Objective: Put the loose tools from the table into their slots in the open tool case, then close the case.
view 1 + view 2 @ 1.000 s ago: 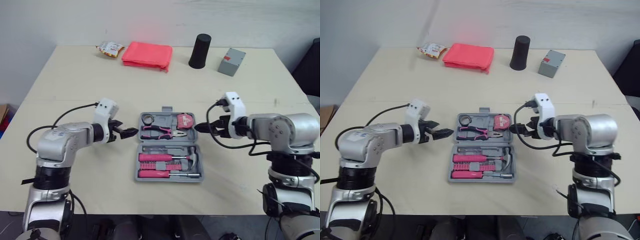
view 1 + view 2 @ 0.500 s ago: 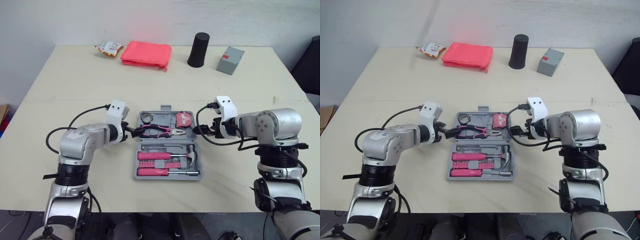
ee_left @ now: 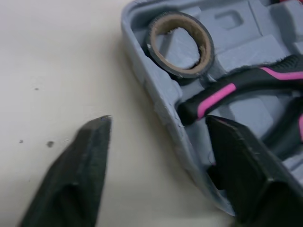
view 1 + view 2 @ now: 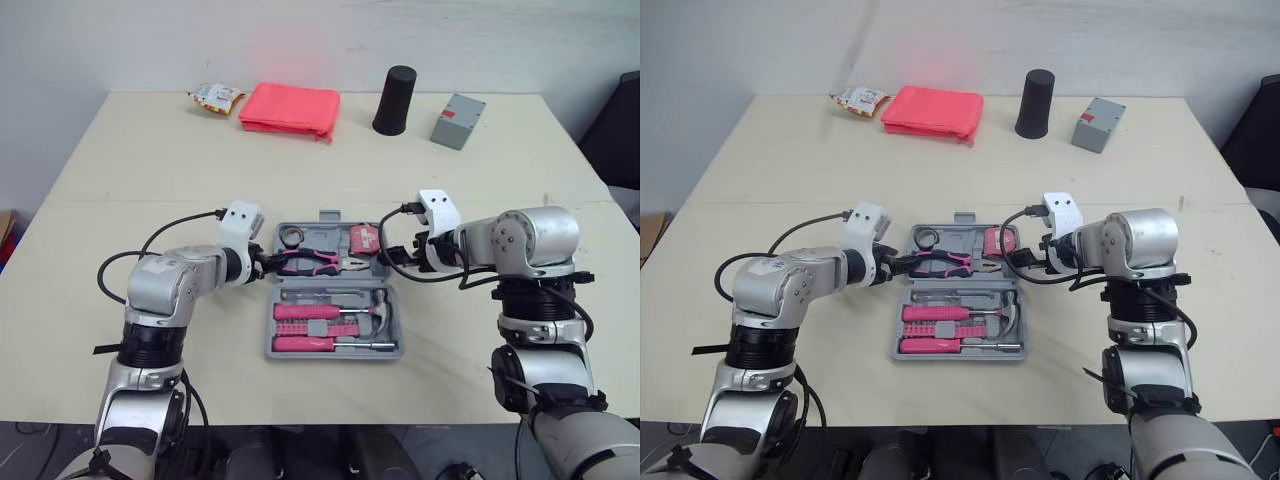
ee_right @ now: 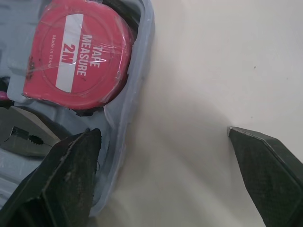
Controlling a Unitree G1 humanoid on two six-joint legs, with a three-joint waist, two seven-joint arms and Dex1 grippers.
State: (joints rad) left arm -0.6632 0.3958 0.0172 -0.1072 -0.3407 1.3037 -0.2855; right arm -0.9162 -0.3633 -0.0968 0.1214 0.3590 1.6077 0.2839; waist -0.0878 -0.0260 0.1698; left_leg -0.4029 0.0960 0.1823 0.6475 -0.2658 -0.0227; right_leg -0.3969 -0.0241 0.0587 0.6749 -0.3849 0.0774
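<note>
A pale beige table [image 4: 150, 160] took up most of the scene, its top matt and evenly lit. A thin seam [image 4: 120, 201] crossed it just beyond the left gripper [image 4: 264, 265] and the right gripper [image 4: 388, 258]. Well beyond both, along the far edge, lay a snack packet [image 4: 213, 97], a flat red pouch [image 4: 289, 109], a black cylinder [image 4: 394, 100] and a small grey box [image 4: 458, 120]. Behind that edge rose a plain whitish wall [image 4: 480, 40], faintly tinted red above the pouch. Out past the right gripper, off the table's side, stood something dark [image 4: 617, 130]. Out past the left, a brown shape [image 4: 6, 228] sat low.
</note>
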